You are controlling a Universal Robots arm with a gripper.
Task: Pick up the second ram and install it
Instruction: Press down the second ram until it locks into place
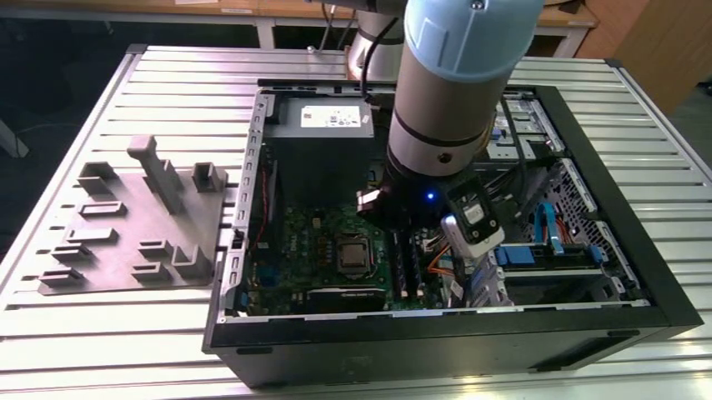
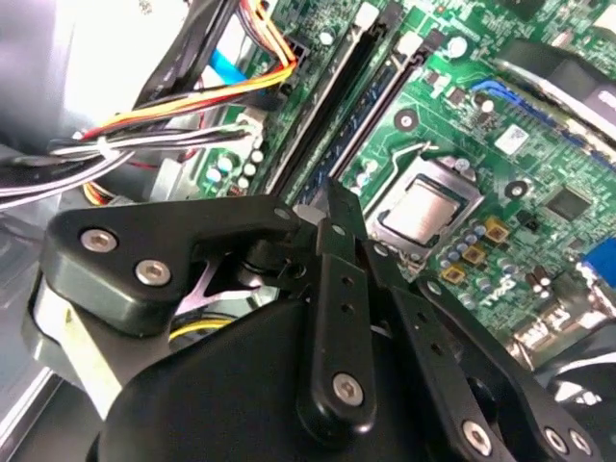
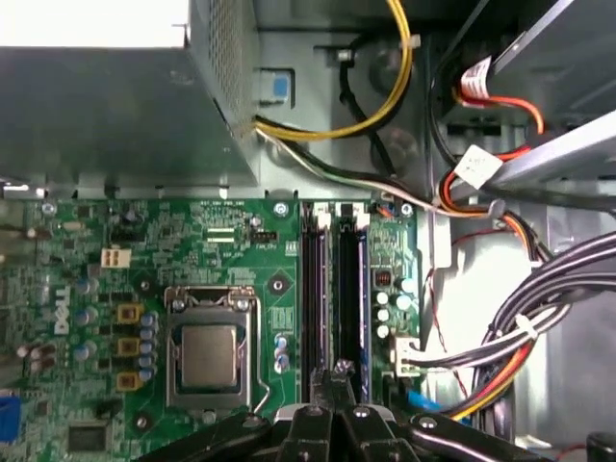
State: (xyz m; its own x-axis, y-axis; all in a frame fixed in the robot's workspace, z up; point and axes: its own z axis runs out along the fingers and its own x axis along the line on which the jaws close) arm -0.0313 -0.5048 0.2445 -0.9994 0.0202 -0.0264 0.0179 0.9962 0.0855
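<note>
In both wrist views the claw (image 3: 342,371) (image 2: 337,197) was clenched, its two fingertips pressed together into one narrow point with nothing visible between them. That point hung right over the pair of long black memory slots (image 3: 316,289) on the green motherboard (image 3: 221,241).

The second ram (image 3: 363,289) (image 2: 372,115) looked to be the dark blue-green strip standing on edge in the slot farther from the silver processor (image 3: 209,354). Its long axis ran straight away from the claw both ways, parallel to the empty-looking slot beside it, so the claw sat over about the middle of the stick and not at its end. I could not tell whether the tips were touching the stick's edge or hanging just above it, nor whether the stick was fully seated.

In the exterior view the open computer case (image 1: 623,218) filled the middle and right of the frame on the slatted desk (image 1: 189,75). The arm's wrist (image 1: 445,125) covered the claw and most of the slots. The grey moulded tray (image 1: 133,225) lay at the frame's left, well apart.
</note>
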